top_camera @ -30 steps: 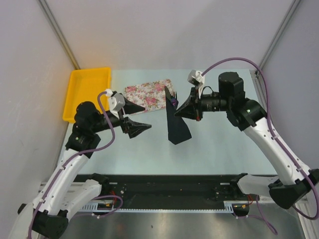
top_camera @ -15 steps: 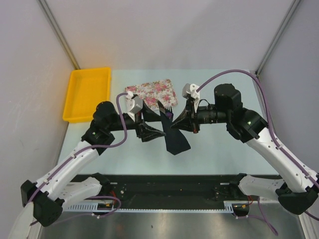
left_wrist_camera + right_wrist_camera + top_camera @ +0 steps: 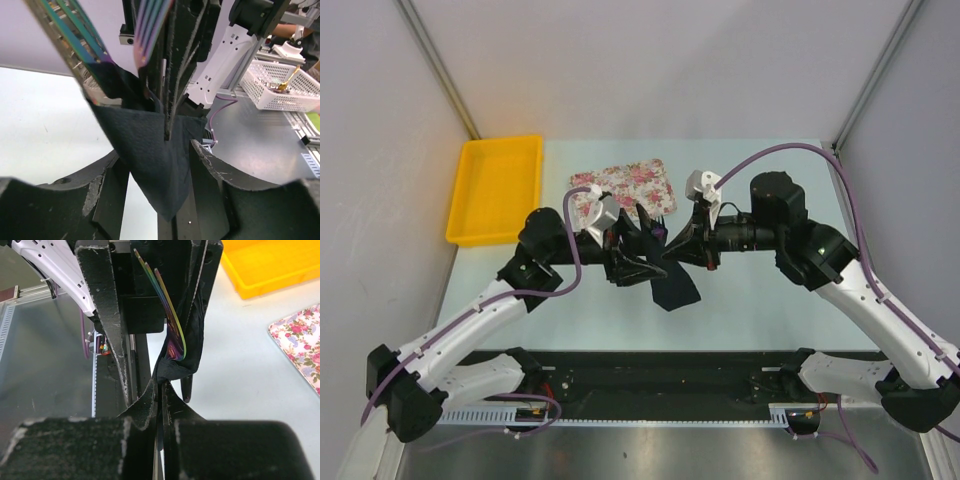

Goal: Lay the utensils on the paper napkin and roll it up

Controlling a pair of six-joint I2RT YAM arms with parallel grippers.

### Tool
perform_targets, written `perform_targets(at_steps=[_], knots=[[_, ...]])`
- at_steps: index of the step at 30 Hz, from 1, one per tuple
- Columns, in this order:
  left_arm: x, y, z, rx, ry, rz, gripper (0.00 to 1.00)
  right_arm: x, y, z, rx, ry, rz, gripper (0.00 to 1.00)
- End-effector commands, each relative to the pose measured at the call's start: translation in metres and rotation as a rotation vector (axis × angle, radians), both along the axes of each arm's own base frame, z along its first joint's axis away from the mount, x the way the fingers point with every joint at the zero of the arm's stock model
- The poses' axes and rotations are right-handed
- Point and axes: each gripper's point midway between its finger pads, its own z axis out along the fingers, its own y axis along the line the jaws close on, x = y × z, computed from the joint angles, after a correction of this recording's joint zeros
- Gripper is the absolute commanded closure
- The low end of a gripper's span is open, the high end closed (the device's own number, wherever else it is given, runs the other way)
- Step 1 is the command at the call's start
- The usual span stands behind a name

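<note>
My right gripper is shut on the black paper napkin, which hangs folded above the table. In the right wrist view the fingertips pinch the napkin with the iridescent metal utensils wrapped in its fold. The fork tines stick out at the top. My left gripper is open, right beside it. In the left wrist view its fingers stand on either side of the napkin's hanging corner, with the utensils above.
The pink-flowered tray lies on the table just behind both grippers and shows at the right edge of the right wrist view. A yellow bin stands at the back left. Both arms meet mid-table.
My left gripper has swung right, from near the floral tray's left end up to the hanging napkin. My right gripper has shifted slightly left with the napkin and utensils.
</note>
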Motion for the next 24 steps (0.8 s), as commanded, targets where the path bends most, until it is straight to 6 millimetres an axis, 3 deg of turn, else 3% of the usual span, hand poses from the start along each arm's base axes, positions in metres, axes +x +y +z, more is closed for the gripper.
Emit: perform_targets(at_steps=[1, 9, 14, 19, 20, 22, 23, 24], knots=[[-0.005, -0.002, 0.021, -0.057, -0.024, -0.025, 0.46, -0.002, 0.001, 0.025, 0.075, -0.082, 0.002, 1.0], [-0.008, -0.003, 0.021, -0.064, -0.02, -0.037, 0.62, -0.005, 0.003, 0.028, 0.091, -0.085, 0.012, 1.0], [-0.007, -0.003, 0.015, -0.048, 0.0, -0.033, 0.99, -0.006, 0.002, 0.031, 0.106, -0.087, 0.013, 1.0], [-0.005, 0.001, 0.014, -0.057, 0.003, -0.019, 1.0, -0.008, 0.001, 0.032, 0.123, -0.069, 0.001, 1.0], [-0.004, 0.002, 0.015, -0.06, 0.004, -0.02, 1.0, -0.007, 0.001, 0.032, 0.124, -0.065, -0.007, 0.98], [0.001, 0.006, 0.016, -0.073, 0.028, -0.006, 1.0, -0.007, -0.001, 0.031, 0.12, -0.059, -0.016, 0.81], [0.001, 0.007, 0.019, -0.085, 0.038, -0.01, 1.0, -0.007, -0.001, 0.031, 0.12, -0.058, -0.022, 0.63], [0.004, 0.009, 0.019, -0.087, 0.046, -0.003, 1.0, -0.007, -0.003, 0.028, 0.11, -0.052, -0.028, 0.55]])
